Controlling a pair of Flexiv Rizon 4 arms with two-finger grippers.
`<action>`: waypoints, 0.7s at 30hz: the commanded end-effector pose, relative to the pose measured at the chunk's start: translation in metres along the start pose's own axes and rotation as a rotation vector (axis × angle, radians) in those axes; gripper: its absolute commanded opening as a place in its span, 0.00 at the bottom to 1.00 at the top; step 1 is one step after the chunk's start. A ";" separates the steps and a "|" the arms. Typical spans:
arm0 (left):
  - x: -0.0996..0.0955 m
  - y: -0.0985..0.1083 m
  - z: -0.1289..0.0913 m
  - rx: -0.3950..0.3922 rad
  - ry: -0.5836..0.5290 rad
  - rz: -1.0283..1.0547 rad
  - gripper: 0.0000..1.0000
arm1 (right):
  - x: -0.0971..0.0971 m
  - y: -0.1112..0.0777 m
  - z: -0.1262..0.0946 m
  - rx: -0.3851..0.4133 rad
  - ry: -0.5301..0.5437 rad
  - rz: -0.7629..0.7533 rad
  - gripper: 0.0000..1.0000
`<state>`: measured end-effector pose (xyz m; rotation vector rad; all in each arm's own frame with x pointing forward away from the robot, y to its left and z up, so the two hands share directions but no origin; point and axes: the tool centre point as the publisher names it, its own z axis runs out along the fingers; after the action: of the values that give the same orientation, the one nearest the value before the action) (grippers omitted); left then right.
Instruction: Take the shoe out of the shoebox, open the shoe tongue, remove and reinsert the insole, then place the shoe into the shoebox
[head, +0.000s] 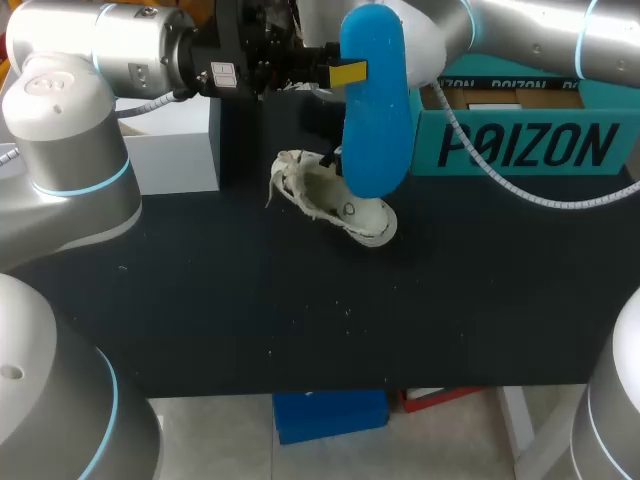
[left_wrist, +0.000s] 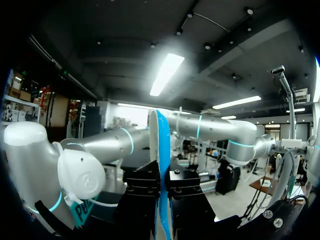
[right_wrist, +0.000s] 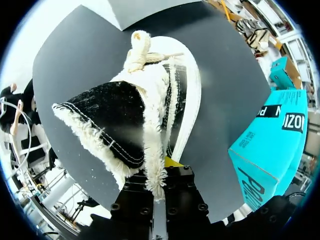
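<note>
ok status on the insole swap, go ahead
Left gripper shut on insole, held above shoe. Right gripper shut on shoe, shoe on table. Nothing seen between insole and shoe.

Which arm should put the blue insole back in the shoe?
Left. The left tool grips the blue insole above the shoe, while the right tool holds the shoe by its edge.

The insole (head: 375, 100) hangs over the shoe (head: 335, 200) on the table (head: 250, 310), with the shoebox (head: 530, 145) to its right.
</note>
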<state>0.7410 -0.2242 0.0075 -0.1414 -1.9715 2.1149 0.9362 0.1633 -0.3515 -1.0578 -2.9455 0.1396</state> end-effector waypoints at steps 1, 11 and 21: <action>0.000 0.001 0.002 0.003 -0.004 0.002 0.00 | 0.000 -0.008 -0.004 -0.050 0.042 0.262 0.00; 0.000 0.001 0.002 0.003 -0.004 0.002 0.00 | 0.014 -0.013 -0.003 -0.057 0.074 0.492 0.00; 0.000 0.001 0.002 0.003 -0.004 0.002 0.00 | 0.031 -0.014 0.002 -0.072 0.101 0.603 0.00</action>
<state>0.7410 -0.2242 0.0075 -0.1415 -1.9715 2.1149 0.9085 0.1702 -0.3511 -1.8525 -2.4605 -0.0098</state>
